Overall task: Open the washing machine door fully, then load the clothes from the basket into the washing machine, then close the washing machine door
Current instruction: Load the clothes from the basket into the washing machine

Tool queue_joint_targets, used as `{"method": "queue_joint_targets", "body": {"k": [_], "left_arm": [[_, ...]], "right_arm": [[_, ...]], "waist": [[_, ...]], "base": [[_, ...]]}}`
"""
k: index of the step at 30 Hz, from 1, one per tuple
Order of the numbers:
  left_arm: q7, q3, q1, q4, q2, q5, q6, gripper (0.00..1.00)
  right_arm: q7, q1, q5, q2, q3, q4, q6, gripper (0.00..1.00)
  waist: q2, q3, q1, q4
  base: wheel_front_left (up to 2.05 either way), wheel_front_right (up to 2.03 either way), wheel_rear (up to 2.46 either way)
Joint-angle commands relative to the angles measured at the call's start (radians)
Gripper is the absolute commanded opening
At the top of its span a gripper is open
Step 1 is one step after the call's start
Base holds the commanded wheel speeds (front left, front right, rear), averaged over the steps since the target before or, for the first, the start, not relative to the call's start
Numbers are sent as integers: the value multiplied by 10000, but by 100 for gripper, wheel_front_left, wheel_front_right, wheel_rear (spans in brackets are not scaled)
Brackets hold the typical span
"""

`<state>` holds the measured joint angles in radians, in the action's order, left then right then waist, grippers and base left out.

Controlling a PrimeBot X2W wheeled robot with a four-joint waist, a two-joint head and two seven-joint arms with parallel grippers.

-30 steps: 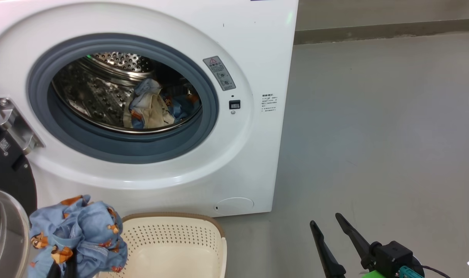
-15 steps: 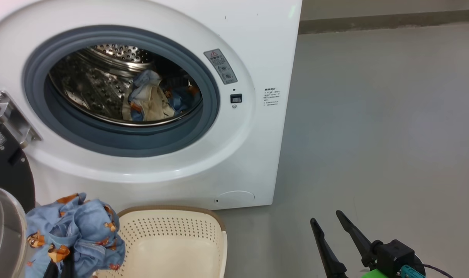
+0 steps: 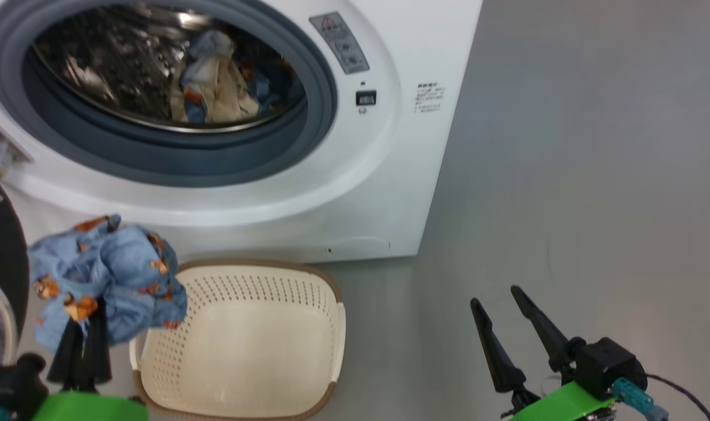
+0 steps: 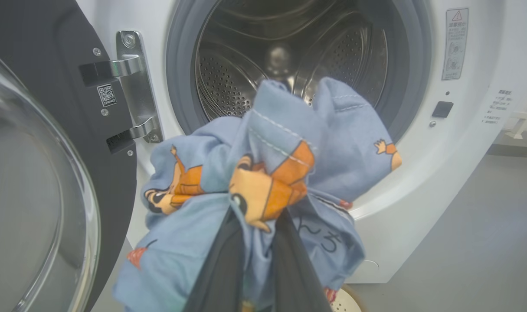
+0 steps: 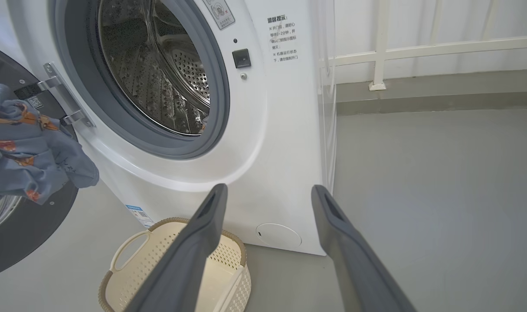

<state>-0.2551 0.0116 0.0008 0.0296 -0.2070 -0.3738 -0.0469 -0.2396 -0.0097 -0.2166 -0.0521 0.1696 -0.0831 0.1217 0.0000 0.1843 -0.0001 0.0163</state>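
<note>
left gripper [image 3: 87, 330] clamped on a blue bear-print garment [image 3: 106, 269], above the basket [image 3: 255, 266] at its left rim, near the open washing machine door [image 4: 50, 86]; right gripper [image 3: 495, 295] fingers apart, well right

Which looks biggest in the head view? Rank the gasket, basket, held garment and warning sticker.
1. grey-blue gasket
2. basket
3. bear-print garment, held up nearer the camera, so it may look bigger than it is
4. warning sticker
</note>
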Motion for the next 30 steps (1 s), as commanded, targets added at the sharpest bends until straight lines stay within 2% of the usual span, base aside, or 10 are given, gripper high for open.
{"method": "queue_joint_targets", "body": {"k": [1,12,19,30], "left_arm": [[-66,-421,-545,-148,-186,24,-53,0],[-66,-326,-3268,991,-191,212,-620,0],[-66,95,-5174,1914,-665,431,-788,0],[47,1034,-7693,3837,-1492,303,-833,0]], "right_arm": [[-87,-316,144,19,179,257,90,100],[-183,-1031,287,19,250,402,90,100],[-214,-1402,167,19,534,377,90,100],[-220,-1567,-98,19,954,476,90,100]], "waist": [[0,895,1,70],[0,2649,1,-231],[0,3286,1,-709],[0,3609,1,-1596]], "base": [[0,0,0],[0,0,0],[0,0,0],[0,0,0]]}}
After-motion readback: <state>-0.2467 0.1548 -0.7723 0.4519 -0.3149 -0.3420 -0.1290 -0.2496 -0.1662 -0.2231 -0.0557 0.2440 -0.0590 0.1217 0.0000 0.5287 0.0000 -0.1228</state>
